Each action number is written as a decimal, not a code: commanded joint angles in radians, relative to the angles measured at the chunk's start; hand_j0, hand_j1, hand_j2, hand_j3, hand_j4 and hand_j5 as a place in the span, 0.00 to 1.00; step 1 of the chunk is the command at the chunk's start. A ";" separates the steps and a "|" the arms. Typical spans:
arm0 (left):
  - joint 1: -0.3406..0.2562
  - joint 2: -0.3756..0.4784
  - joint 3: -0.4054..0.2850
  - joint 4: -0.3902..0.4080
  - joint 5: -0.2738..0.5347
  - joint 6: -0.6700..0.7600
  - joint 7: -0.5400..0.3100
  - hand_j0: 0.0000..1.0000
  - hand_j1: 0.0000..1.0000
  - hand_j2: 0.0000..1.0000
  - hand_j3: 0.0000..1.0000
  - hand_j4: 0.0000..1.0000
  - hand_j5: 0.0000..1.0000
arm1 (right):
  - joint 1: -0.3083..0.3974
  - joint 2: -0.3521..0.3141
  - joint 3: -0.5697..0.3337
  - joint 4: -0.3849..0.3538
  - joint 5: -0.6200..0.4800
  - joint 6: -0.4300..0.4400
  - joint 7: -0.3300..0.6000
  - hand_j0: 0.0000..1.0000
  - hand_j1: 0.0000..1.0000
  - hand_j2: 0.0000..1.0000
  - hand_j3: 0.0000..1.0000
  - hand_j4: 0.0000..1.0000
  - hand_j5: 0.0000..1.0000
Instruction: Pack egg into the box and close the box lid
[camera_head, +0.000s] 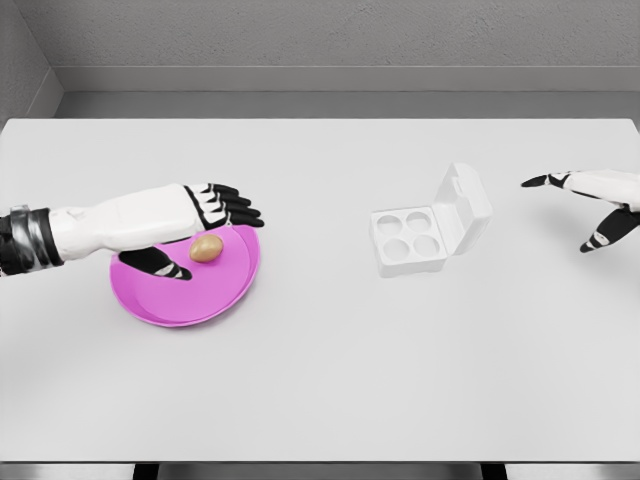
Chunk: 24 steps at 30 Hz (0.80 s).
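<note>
Tan egg (206, 248) lies on the pink plate (165, 303), just under the left robot hand (205, 225).
Its fingers are spread, holding nothing; the right robot hand (590, 205), also open, sits beyond the open box (430, 225).

A wide white table (320, 380) fills the view — plain grey walls (330, 35) stand behind it.

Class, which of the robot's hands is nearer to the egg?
Left. The left hand hovers over the egg on the pink plate; the right hand is far off, beyond the box.
</note>
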<state>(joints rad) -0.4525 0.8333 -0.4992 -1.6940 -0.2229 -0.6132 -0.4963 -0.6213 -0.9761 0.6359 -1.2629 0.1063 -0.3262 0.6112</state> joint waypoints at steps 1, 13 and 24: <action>0.000 -0.014 0.002 0.019 -0.096 0.002 0.002 1.00 1.00 1.00 1.00 1.00 1.00 | 0.002 -0.001 0.001 -0.001 0.009 -0.004 0.000 1.00 1.00 1.00 1.00 1.00 1.00; -0.064 -0.052 -0.042 0.198 -0.145 0.002 -0.036 1.00 1.00 1.00 1.00 1.00 1.00 | -0.023 -0.019 0.010 -0.007 0.013 -0.005 0.000 1.00 1.00 1.00 1.00 1.00 1.00; -0.068 -0.056 -0.051 0.197 -0.156 0.002 -0.039 1.00 1.00 1.00 1.00 1.00 1.00 | -0.015 -0.015 0.054 -0.015 0.013 -0.182 0.000 1.00 1.00 1.00 1.00 1.00 1.00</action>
<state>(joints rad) -0.5216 0.7781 -0.5478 -1.4983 -0.3790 -0.6131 -0.5340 -0.6366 -0.9915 0.6797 -1.2767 0.1242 -0.4984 0.6112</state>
